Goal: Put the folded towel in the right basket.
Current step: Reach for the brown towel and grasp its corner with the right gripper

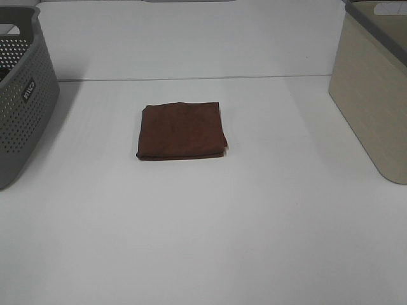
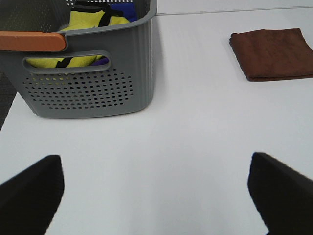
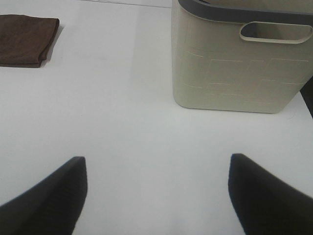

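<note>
A folded brown towel [image 1: 182,131] lies flat in the middle of the white table. It also shows in the left wrist view [image 2: 274,53] and the right wrist view [image 3: 25,39]. The right basket [image 1: 375,89] is beige with a grey rim and stands at the table's right edge; it shows in the right wrist view [image 3: 239,63]. My left gripper [image 2: 156,196] is open and empty, well short of the towel. My right gripper [image 3: 156,193] is open and empty, in front of the beige basket. Neither gripper shows in the exterior high view.
A grey perforated basket [image 1: 19,95] stands at the table's left edge; in the left wrist view it [image 2: 88,78] holds yellow and blue cloth and has an orange handle. The white table [image 1: 203,241] stretches between the two baskets.
</note>
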